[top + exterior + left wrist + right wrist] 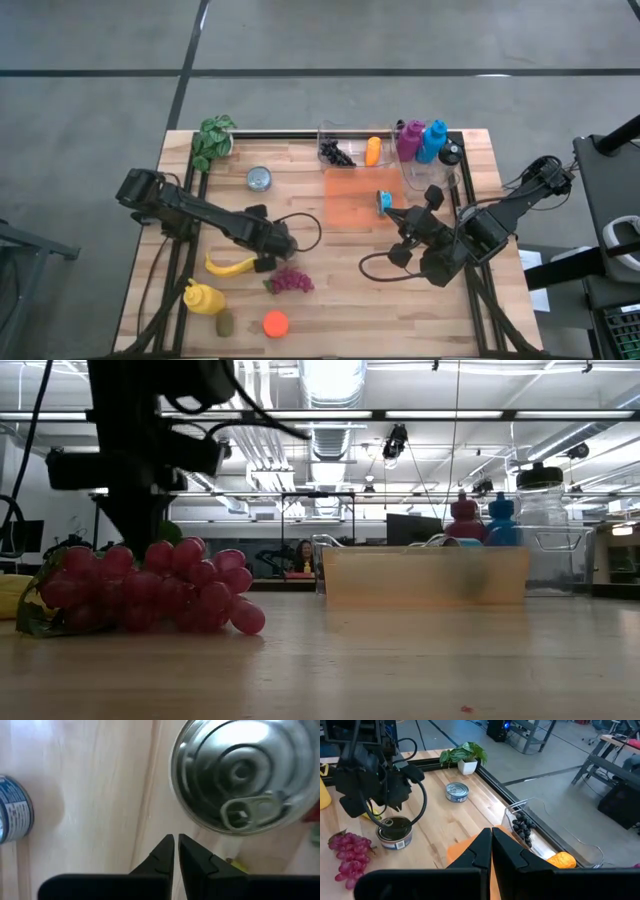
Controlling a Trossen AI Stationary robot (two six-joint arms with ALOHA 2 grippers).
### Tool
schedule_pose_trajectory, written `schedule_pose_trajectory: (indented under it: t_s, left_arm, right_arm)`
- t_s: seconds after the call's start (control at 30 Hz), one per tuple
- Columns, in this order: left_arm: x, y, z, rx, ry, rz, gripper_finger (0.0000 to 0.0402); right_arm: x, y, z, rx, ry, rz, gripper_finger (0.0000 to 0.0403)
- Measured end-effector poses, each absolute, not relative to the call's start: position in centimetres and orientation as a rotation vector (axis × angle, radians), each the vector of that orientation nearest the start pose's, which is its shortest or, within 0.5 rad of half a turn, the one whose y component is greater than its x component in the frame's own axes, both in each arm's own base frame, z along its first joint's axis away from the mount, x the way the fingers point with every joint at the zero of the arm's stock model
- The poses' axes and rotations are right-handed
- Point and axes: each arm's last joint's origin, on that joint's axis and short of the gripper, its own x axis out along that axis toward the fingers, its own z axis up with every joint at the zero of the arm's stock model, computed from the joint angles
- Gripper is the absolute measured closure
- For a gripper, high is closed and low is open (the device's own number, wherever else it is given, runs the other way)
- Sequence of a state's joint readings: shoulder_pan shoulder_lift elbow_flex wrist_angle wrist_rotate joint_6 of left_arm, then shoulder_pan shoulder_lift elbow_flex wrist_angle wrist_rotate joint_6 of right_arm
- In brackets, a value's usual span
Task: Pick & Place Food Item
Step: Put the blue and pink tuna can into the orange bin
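Three tins are on the table; the nearest can (395,832) stands upright beside the grapes (351,852), long axis vertical, its pull-tab lid facing up. The left gripper (176,837) hangs just beside it, fingers nearly together and empty. The right gripper (491,831) is pressed closed over the orange tray (350,200).
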State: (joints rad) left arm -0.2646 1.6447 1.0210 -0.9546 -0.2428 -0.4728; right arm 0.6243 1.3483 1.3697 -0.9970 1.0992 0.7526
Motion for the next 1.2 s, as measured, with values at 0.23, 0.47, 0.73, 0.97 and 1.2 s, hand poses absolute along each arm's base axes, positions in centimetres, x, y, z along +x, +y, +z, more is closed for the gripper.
schedule_pose_trajectory:
  t_s: [0.23, 0.47, 0.73, 0.97, 1.2]
  left_arm:
    - [26.0, -6.3, 16.2, 0.013, 1.475, 0.329, 0.0372]
    - [27.4, -6.8, 16.2, 0.005, 1.347, 0.229, 0.0372]
    - [28.0, -7.0, 16.4, 0.02, 1.286, 0.17, 0.0373]
    - [27.6, -6.8, 16.3, 0.038, 1.331, 0.182, 0.0373]
    - [28.2, -7.6, 16.0, 0.013, 1.287, 0.104, 0.0373]
  right_arm:
    - [21.9, 12.6, 35.9, -0.031, 0.424, -0.625, 0.0394]
    - [21.9, 12.6, 35.9, -0.028, 0.422, -0.625, 0.0394]
    - [21.9, 12.6, 35.9, -0.033, 0.423, -0.624, 0.0394]
    - [21.9, 12.6, 35.9, -0.039, 0.425, -0.623, 0.0394]
    - [21.9, 12.6, 35.9, -0.04, 0.425, -0.622, 0.0394]
